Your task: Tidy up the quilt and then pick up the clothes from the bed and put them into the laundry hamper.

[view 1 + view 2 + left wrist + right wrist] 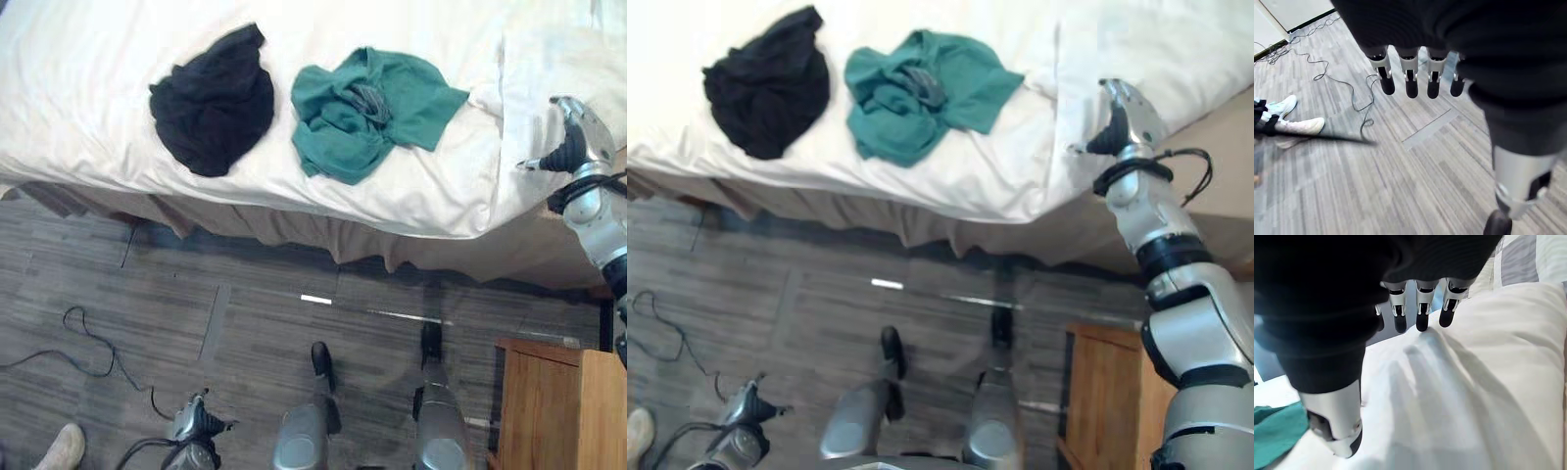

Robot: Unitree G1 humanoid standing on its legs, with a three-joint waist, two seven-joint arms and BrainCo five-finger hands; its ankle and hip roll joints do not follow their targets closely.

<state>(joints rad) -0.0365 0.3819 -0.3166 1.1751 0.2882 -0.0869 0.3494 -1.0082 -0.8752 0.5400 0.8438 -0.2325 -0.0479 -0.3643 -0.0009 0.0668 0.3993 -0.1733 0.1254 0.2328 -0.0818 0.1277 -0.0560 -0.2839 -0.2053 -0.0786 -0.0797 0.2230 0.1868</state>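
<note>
Fingers of my right hand hang straight and loose over the folded quilt, holding nothing; left hand idles above the floor. Black clothes and green clothes lie on the bed. Quilt step pending: next, grasp its edge

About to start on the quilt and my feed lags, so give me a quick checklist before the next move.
1. Right robot hand free: ok, fingers straight over the quilt, holding nothing.
2. Left robot hand free: ok, open, low above the floor.
3. Quilt tidied: not ok, its corner lies bunched.
4. Clothes on bed: ok, black garment and green garment lie apart.
5. Hamper located: cannot tell.
6. Path: not ok, a person's shoes are nearby.
</note>
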